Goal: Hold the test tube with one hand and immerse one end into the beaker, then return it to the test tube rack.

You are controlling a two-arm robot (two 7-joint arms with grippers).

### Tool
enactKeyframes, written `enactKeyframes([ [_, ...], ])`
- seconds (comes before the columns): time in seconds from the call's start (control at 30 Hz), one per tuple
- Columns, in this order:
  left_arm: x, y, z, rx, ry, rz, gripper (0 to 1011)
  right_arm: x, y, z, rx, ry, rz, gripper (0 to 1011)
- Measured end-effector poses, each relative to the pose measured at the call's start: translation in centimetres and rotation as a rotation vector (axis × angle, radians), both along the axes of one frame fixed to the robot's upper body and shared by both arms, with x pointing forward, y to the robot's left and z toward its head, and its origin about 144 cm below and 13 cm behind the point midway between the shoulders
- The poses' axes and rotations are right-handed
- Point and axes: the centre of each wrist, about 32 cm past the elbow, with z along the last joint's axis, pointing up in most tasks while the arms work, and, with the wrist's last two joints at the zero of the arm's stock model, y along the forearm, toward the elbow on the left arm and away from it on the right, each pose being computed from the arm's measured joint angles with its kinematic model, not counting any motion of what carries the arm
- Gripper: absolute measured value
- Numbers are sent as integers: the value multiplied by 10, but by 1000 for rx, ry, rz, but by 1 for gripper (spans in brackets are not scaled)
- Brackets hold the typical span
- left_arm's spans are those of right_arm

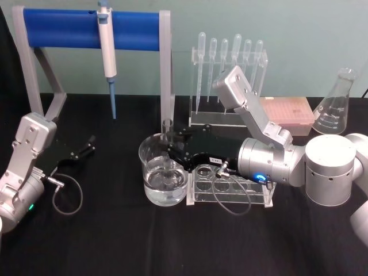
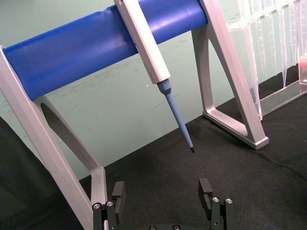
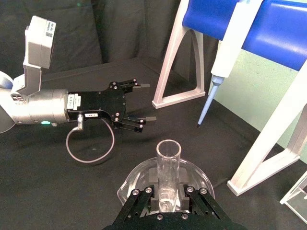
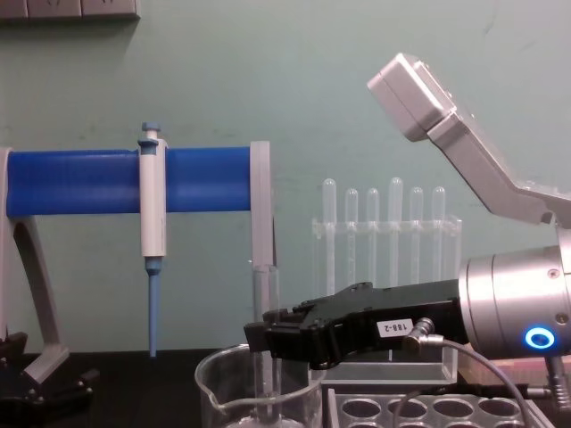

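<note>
Two grippers on the table for you: closest in on your right, the clear test tube rack (image 1: 230, 198) sits along the front of the black table (image 1: 115, 241), and the right arm reaches across just above it. Touching the rack's left end is the beaker (image 1: 146, 172), partly filled with clear liquid. Your right gripper (image 1: 169, 150) hangs over the beaker's rim with its fingers closed snug on the test tube (image 1: 167, 135), pinching it around the middle. The tube stands upright, open rim up, and its rounded end is down inside the beaker, in the liquid as far as the head view shows. Well off to the left, your left gripper (image 1: 89, 145) sits low over the table, fingers spread wide with nothing between them. Further back there's the stand with the blue bar (image 1: 69, 29) and a pipettor (image 1: 107, 46) hanging off it, tip down. Along the back on the right you've got the plastic pipettes (image 1: 230, 63) in their clear holder, a pink box (image 1: 290, 112) and a conical flask (image 1: 336, 106).
</note>
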Motion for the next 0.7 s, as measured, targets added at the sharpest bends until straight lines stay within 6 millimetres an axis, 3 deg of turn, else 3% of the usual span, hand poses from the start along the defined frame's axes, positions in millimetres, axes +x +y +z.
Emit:
enactKeyframes([
  [0.7,0,0,0,0,0,0,1000,0,0,0,0,0,0,222],
])
